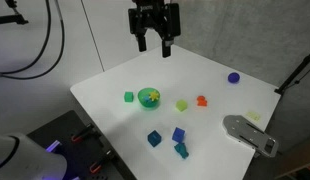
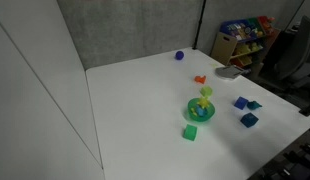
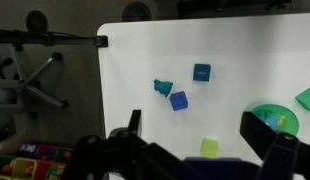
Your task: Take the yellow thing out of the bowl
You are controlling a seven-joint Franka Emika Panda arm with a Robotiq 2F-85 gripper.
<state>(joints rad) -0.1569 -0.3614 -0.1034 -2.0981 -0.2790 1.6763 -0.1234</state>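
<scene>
The gripper point(image 1: 155, 44) hangs at the top centre of an exterior view, high above the white counter point(image 1: 105, 90), its fingers spread apart and holding nothing. The yellow thing point(image 1: 150, 96) lies inside the green bowl point(image 1: 142, 100) near the middle of the frame, with a green cube point(image 1: 128, 97) just left of it and a lime block point(image 1: 181, 104) to its right. In the wrist view the bowl point(image 3: 267, 108) sits at the right edge.
</scene>
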